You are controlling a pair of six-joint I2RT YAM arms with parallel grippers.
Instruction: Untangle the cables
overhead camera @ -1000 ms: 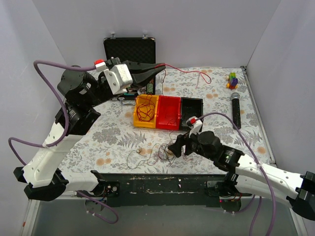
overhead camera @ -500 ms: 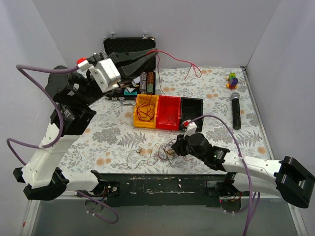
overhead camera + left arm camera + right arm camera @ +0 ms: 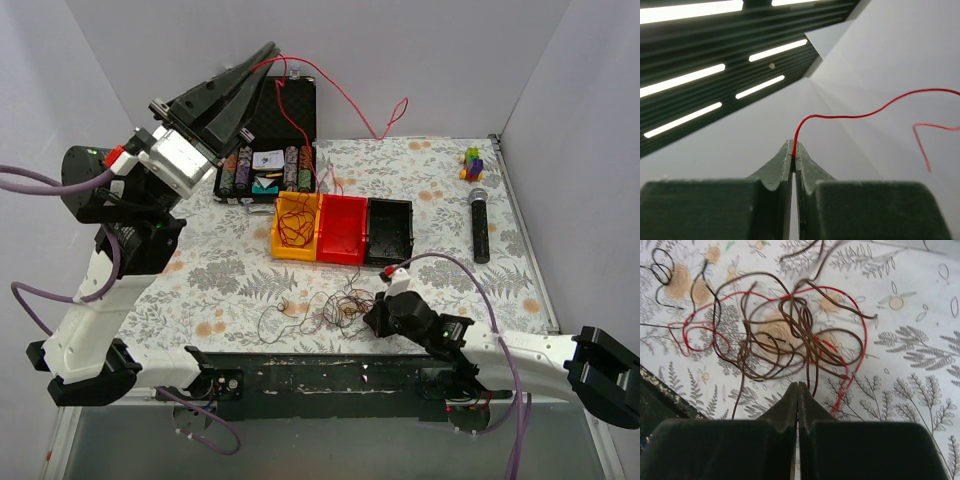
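Bare floral desk [image 3: 220,270] lies open left of a row of three bins [image 3: 342,229] and between them and a microphone [image 3: 480,224]. An open case [image 3: 265,150] blocks the back; a red wire [image 3: 850,117] arcs overhead; loose cables [image 3: 325,308] clutter the near edge.

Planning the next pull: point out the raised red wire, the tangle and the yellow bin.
Red wire [image 3: 840,117]: left wrist view, its level mid-air stretch.
Tangle [image 3: 790,335]: right wrist view, the knot's middle.
Yellow bin [image 3: 292,253]: top view, its near wall.
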